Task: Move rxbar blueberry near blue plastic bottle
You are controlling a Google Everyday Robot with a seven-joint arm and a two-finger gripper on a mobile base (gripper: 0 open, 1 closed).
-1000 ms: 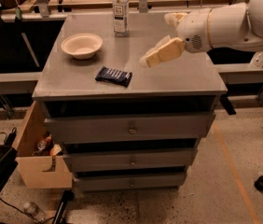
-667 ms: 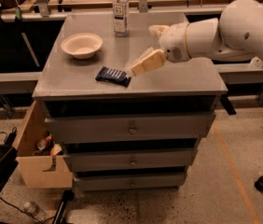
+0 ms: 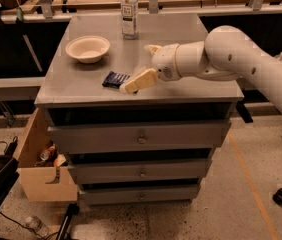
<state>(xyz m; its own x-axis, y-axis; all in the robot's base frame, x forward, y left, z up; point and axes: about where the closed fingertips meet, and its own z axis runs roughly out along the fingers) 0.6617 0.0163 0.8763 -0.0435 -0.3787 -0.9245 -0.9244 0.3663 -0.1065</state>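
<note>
Jaws of the gripper point(image 3: 138, 68) stand wide at frame centre beside the bar point(image 3: 114, 79), which lies ungrasped, well apart from the bottle point(image 3: 129, 11) at top centre; grasp and transfer outstanding.

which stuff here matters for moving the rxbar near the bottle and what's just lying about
Part of the job: rxbar blueberry, front of the cabinet top; blue plastic bottle, back edge; gripper, just right of the bar.
Just lying about: white bowl; cardboard box on the floor, left.
</note>
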